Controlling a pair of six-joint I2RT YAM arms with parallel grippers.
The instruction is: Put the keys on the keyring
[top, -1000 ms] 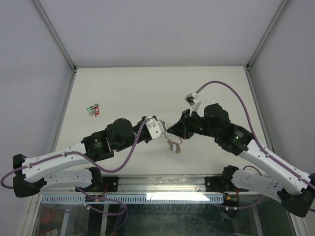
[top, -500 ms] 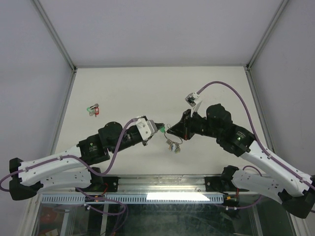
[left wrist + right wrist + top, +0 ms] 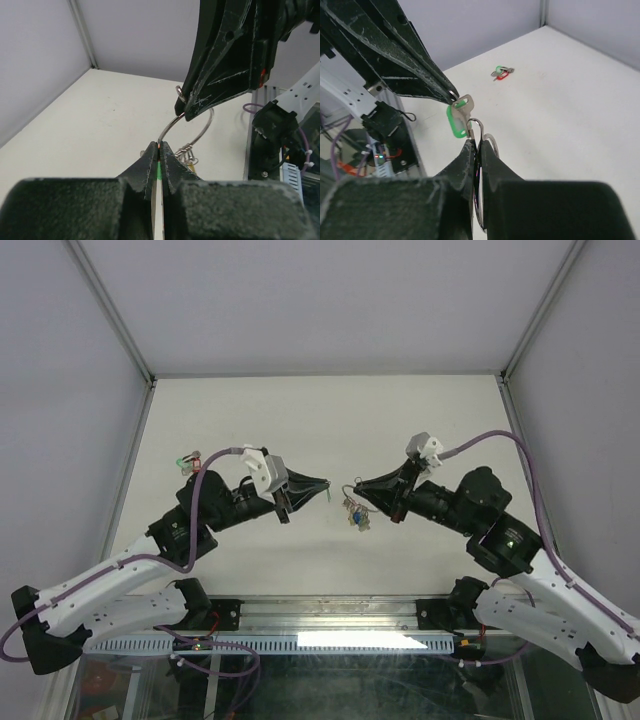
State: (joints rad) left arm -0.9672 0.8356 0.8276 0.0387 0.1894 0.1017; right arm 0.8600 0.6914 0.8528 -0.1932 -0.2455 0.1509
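My left gripper (image 3: 322,486) is shut on a silver key with a green tag (image 3: 456,120), holding it above the table and pointing right. My right gripper (image 3: 352,487) faces it tip to tip, shut on the thin wire keyring (image 3: 476,119). Small keys (image 3: 356,518) dangle beneath the ring. In the left wrist view, green shows between my shut jaws (image 3: 159,146), and the keyring (image 3: 169,127) arcs up to the right gripper's fingers (image 3: 220,65). The key's blade is just short of the ring's bent end; it is not threaded. Loose keys with green and red tags (image 3: 188,461) lie far left.
Grey enclosure walls (image 3: 70,390) border the white table (image 3: 300,410) on three sides. A metal rail (image 3: 330,612) runs along the near edge by the arm bases. A purple cable (image 3: 520,455) loops over the right arm.
The left arm has swung up, and the right arm has drawn back to the right. Both grippers now lie level, tip to tip, with the ring's keys hanging between.
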